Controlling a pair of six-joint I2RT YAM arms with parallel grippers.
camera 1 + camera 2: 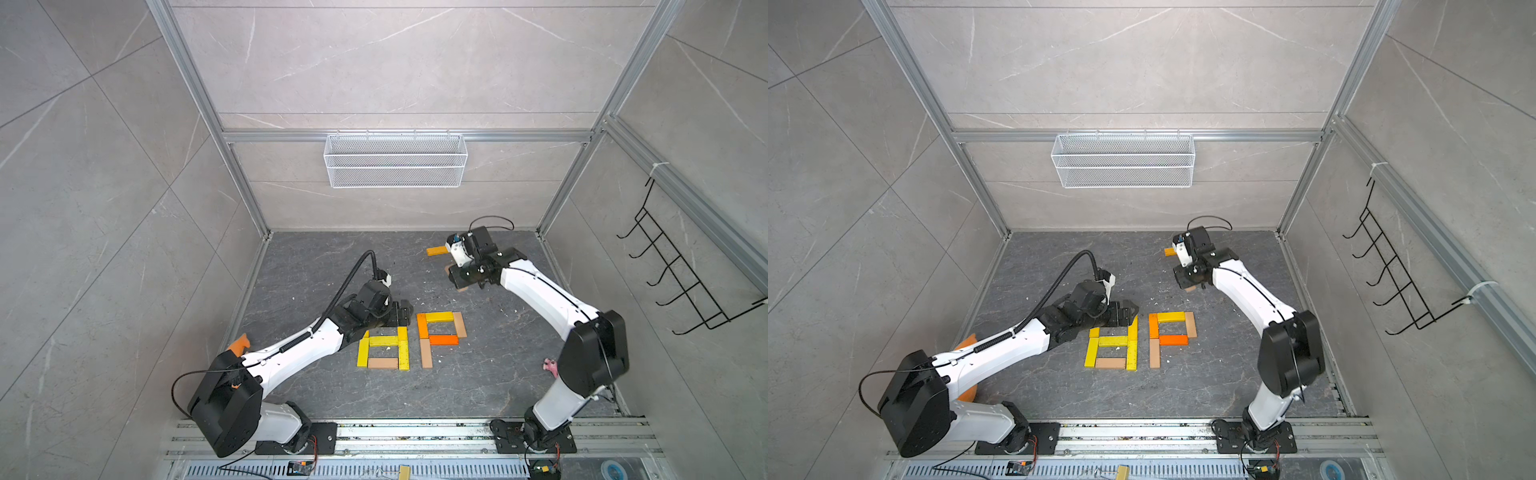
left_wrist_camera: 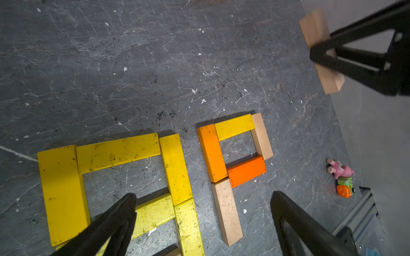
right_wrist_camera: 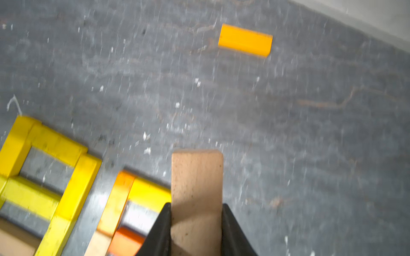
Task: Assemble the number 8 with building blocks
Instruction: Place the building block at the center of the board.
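Tan block (image 3: 196, 195): bare wood w/ speckled grain, matt. Yellow blocks (image 2: 117, 151): painted, scuffed w/ dark chips. Floor (image 2: 133, 66): dark stone-look, veined, matt; basket (image 1: 395, 160): white wire mesh.

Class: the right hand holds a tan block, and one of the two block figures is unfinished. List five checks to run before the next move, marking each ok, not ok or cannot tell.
1. Right hand grips the tan block on both sides: ok.
2. Lower right side of the unfinished figure free for a block: ok.
3. Left hand open and holding nothing: ok.
4. Left hand out of the way: probably ok, as it hovers over the yellow 8.
5. Held block turned to match the gap: cannot tell.
6. Spare orange block available for the bottom bar: ok.
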